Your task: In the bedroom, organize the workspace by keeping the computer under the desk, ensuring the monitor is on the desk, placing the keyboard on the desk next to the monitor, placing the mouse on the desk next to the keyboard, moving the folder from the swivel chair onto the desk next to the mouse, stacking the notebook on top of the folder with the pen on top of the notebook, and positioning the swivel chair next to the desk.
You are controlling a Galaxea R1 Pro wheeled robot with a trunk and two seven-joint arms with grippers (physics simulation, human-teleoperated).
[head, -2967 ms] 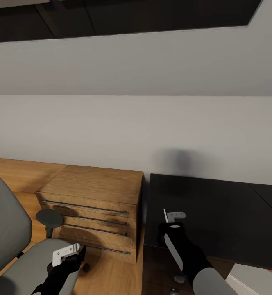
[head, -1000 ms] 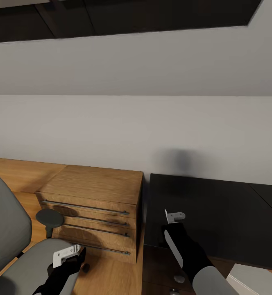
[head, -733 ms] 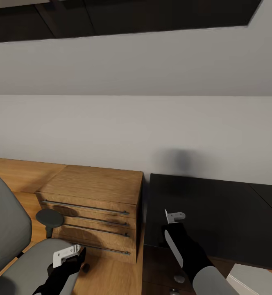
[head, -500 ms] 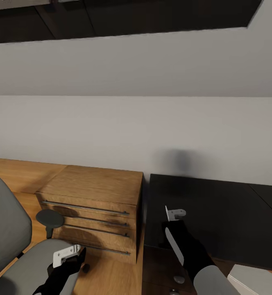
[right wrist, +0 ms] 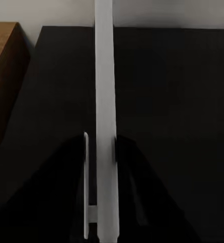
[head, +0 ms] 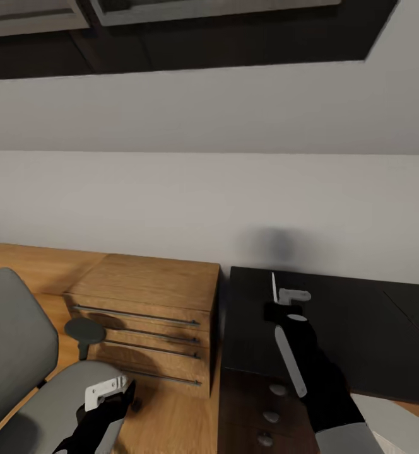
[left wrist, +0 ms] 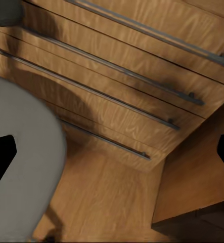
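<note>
We're seeing the right gripper (head: 284, 296) hovering over the near-left part of the black desk (head: 336, 334), fingers pointing up and toward the wall. In the right wrist view a long thin pale stick, the pen (right wrist: 105, 116), is running straight out between the two fingers, which are closing tight on its lower end, gap barely wider than the pen. In the head view the pen (head: 273, 287) is showing as a thin white sliver standing up from the gripper, clear of the desk top. The desk surface under it is bare and glossy.

The left gripper (head: 108, 389) is sitting low over the front of the swivel chair's (head: 20, 353) grey seat. In the left wrist view we're only catching the dark tips of its fingers (left wrist: 0, 162) at opposite edges of the frame, so they're spread wide with nothing between them. That view is looking down on the seat edge, the wooden floor (left wrist: 106, 197) and the wooden dresser (head: 149, 302) with its bar handles, which is standing just beside the desk's left end.
</note>
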